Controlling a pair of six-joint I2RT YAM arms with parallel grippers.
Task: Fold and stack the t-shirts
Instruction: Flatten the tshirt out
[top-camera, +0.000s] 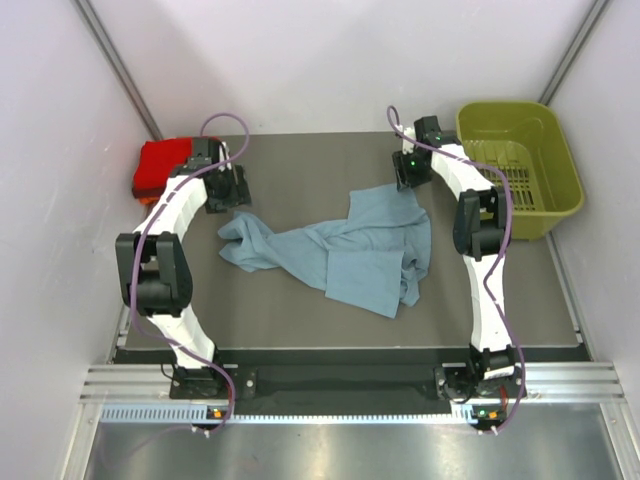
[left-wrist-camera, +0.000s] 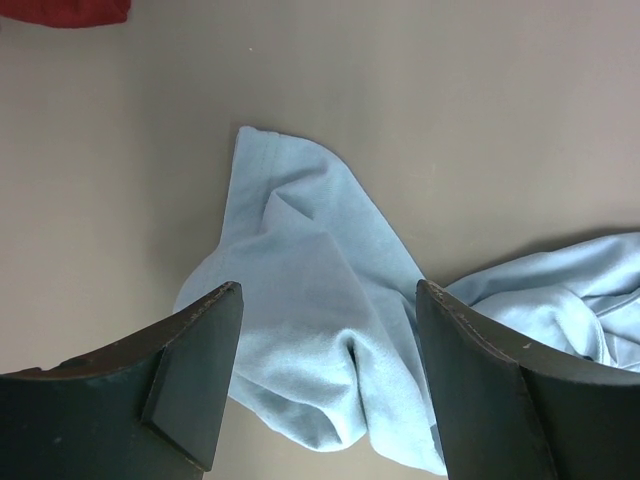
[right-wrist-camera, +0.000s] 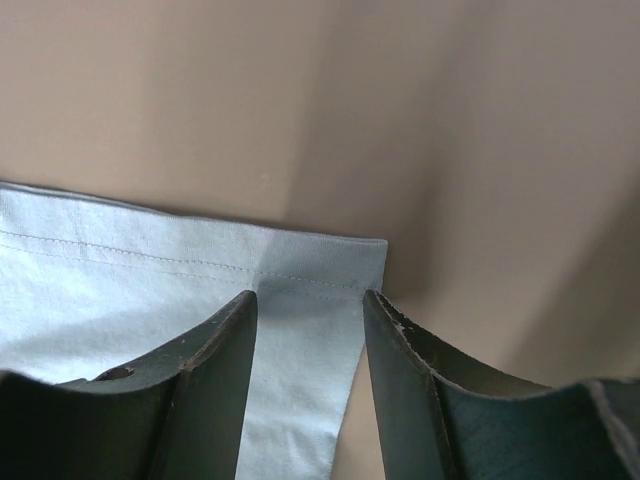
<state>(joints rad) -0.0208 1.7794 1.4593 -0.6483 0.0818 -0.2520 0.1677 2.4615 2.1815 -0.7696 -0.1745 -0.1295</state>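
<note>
**Grey-blue shirt lies crumpled mid-tabletop, a pincer over each end**

The grey-blue t-shirt lies unfolded and rumpled across the middle of the dark tabletop, bunched into ridges at its left end and spread in flatter, overlapping layers towards the right. At the far left corner sits a stack of folded red shirts, well apart from the loose one. An olive-green basket stands at the far right corner.

The left pincer hangs over the left end of the shirt. In the left wrist view its jaws stand wide apart, with a rounded fold of the blue cloth lying under the gap and running past both fingers. Nothing is clamped there.

The right pincer is at the shirt's far right corner. In the right wrist view its jaws are apart, though more narrowly than the left's, and the stitched hem corner lies squarely across the gap. Whether the fingers touch the cloth cannot be told.
</note>
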